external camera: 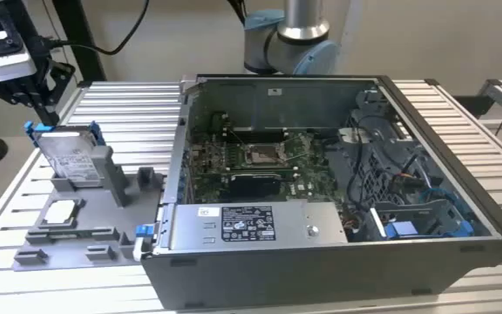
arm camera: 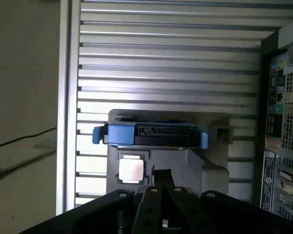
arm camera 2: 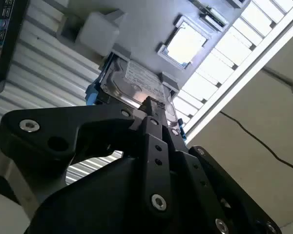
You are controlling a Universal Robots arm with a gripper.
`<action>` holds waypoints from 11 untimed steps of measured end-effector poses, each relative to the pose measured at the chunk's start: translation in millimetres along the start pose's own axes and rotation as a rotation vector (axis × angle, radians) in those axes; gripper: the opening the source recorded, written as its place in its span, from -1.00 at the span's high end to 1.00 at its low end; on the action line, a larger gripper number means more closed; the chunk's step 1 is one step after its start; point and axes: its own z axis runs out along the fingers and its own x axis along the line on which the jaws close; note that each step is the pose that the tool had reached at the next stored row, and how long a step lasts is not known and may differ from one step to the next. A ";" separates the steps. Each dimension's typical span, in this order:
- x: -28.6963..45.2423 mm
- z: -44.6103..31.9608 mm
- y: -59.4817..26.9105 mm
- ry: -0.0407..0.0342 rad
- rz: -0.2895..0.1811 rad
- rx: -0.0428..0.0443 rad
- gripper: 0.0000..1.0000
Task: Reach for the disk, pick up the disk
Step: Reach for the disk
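The disk [external camera: 70, 157] is a silver hard drive with a white label and blue side rails. It stands on edge, leaning in a grey fixture [external camera: 102, 196] at the exterior view's left. My gripper [external camera: 37, 98] hangs above it, a little toward the exterior view's left, and does not touch it. In the first wrist view the disk [arm camera: 151, 135] shows edge-on, blue and black, just beyond my gripper [arm camera: 161, 174]. In the second wrist view the disk's labelled face [arm camera 2: 136, 83] lies right past my gripper [arm camera 2: 150, 104].
A small square silver chip [external camera: 59, 212] lies in the fixture in front of the disk. An open computer case [external camera: 460, 216] sits at the exterior view's right, with a grey box bearing a black label [external camera: 251, 226] inside. Everything rests on a slatted metal table [external camera: 138, 104].
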 end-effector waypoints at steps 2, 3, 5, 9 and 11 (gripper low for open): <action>0.0 0.0 0.0 0.0000 0.000 0.0000 1.00; 0.0 0.0 0.0 0.0000 0.000 0.0000 1.00; 0.0 0.0 0.0 0.0000 0.000 0.0000 1.00; 0.0 0.0 0.0 0.0000 0.000 0.0000 1.00; 0.0 0.0 0.0 0.0000 0.000 0.0000 1.00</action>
